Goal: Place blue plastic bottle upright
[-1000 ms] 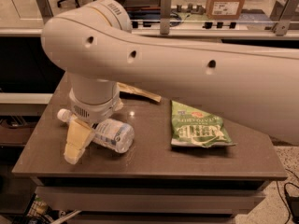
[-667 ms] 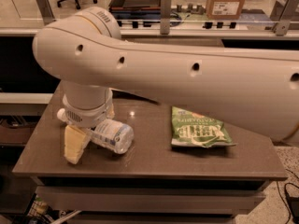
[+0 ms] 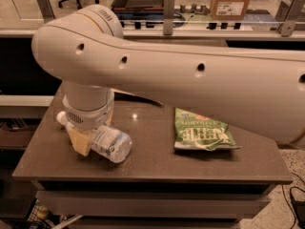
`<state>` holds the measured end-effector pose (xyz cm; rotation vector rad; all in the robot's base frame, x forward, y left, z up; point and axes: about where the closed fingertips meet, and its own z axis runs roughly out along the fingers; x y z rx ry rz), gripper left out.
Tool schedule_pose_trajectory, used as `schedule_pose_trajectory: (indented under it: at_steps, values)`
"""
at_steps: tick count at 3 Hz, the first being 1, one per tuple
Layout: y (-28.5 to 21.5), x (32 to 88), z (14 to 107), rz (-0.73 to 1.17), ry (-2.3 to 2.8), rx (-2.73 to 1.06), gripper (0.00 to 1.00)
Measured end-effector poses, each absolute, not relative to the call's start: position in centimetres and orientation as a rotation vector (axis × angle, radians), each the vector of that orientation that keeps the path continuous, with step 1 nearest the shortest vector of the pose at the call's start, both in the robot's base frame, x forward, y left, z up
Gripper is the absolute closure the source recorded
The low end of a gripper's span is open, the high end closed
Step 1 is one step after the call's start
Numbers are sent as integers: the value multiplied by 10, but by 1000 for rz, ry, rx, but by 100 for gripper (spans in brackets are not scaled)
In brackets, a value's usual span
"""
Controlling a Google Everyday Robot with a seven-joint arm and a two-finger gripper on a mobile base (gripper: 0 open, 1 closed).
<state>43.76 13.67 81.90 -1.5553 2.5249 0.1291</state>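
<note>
Since the earlier frame the arm has swung slightly left. The gripper still presses at the blue plastic bottle; its closure cannot be told. The bottle lies on the brown table, well apart from a green chip bag. A cardboard box stands behind. The bottle is clear with a pale label, its white cap pointing back-left.

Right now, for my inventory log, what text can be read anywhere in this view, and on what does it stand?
"KETTLE", likely, though blurred: white letters on the green chip bag.
Label on the blue plastic bottle, lying where the gripper reaches down at the left of the table: too blurred to read.
Label on the cardboard box at the back: too small.
Marking on the arm: unreadable.
</note>
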Motion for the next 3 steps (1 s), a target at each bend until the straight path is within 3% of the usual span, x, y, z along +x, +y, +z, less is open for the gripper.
schedule_pose_trajectory:
  at_steps: [1,2,3]
  values:
    - [137,438,823,129,2525,-1555,87]
    - [137,437,823,127,2522,-1556,100]
    - [135,439,828,110,2506,-1566,100]
